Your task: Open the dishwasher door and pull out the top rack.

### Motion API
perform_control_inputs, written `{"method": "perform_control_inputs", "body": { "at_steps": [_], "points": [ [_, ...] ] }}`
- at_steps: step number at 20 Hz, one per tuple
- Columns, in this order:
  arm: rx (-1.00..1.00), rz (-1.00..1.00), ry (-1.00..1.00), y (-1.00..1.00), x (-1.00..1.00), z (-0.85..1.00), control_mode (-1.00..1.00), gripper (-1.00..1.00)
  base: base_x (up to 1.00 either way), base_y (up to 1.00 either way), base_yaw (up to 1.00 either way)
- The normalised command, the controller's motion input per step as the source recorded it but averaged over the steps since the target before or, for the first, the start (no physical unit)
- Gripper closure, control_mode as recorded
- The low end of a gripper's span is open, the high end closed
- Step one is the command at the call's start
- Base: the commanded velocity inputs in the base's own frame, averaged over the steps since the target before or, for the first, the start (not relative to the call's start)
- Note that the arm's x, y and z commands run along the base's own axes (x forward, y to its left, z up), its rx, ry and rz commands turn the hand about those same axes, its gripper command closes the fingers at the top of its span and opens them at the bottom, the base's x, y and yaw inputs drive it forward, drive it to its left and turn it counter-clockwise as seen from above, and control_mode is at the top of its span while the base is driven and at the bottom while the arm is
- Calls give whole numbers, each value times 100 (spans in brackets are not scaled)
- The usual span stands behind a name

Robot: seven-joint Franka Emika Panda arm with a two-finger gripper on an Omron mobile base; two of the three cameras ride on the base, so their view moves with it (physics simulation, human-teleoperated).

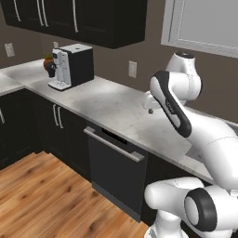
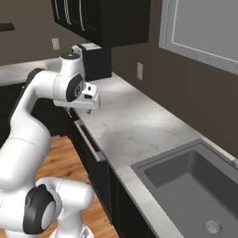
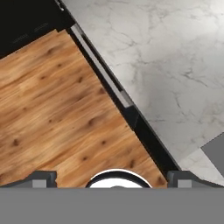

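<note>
Robot base: white arm rising nearest the camera, elbow bent high, hand held above the front edge of the counter (image 1: 111,104).
Coffee machine (image 1: 72,65): at the counter's far left corner, against the wall.
Dishwasher door (image 1: 114,174): black panel below the counter's front edge, shut or nearly so, hiding any rack; long silver bar handle (image 1: 113,144) along its top edge.
Gripper (image 3: 112,177): jaws spread wide, holding nothing, looking straight down past the handle to the wood floor (image 3: 52,113).
Pose reason: seemingly lining up over the handle for a downward reach.
Sink (image 2: 195,186): at the counter's right end, well apart.
</note>
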Motion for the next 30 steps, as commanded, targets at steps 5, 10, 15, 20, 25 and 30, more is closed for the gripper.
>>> {"method": "perform_control_inputs", "body": {
  "at_steps": [5,10,15,20,25,30],
  "points": [
    [-2,-1,0,63,-11,-13,-100,-100,0,0,0],
    [-10,-3,0,73,-7,-17,-100,-100,0,0,0],
    [-14,-4,-1,56,0,-15,-100,-100,0,0,0],
    [-14,-2,0,38,0,-22,-100,-100,0,0,0],
    [-19,0,-6,32,0,-33,-100,-100,0,0,0],
    [-23,0,-9,24,0,-40,-100,-100,0,0,0]
  ]
}}
